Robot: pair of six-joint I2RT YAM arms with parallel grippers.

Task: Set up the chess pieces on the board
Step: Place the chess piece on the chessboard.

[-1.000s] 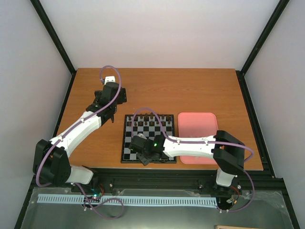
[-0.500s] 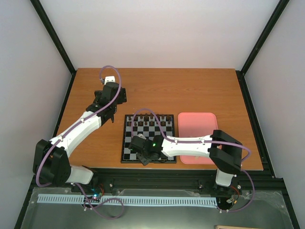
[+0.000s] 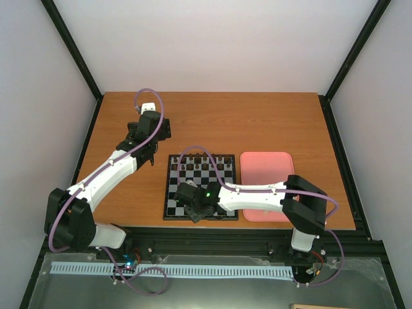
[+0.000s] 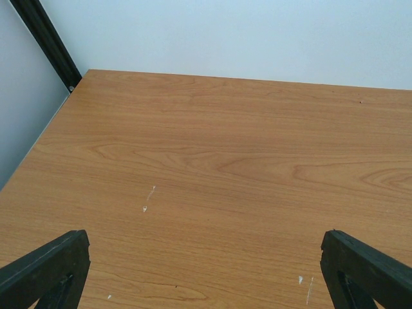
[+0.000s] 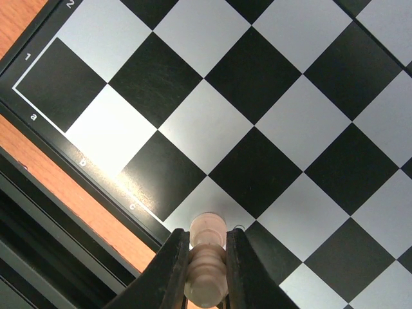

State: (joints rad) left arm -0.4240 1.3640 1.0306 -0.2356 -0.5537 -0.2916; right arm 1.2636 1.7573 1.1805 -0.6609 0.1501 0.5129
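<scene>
My right hand [image 5: 206, 237] is clenched on a tiny pale beige chess piece [image 5: 206, 261], holding it over the small black-and-white checked board [image 5: 257, 96] at its 6 o'clock edge, by the square lettered c. My left hand [image 4: 205, 238] is spread wide and holds nothing, over the bare brown wooden table [image 4: 212, 161] at the board's 10 o'clock. Dark brown pieces [image 3: 205, 166] line the board's 12 o'clock edge, and a pink rectangular tray [image 3: 266, 170] lies at its 3 o'clock.
</scene>
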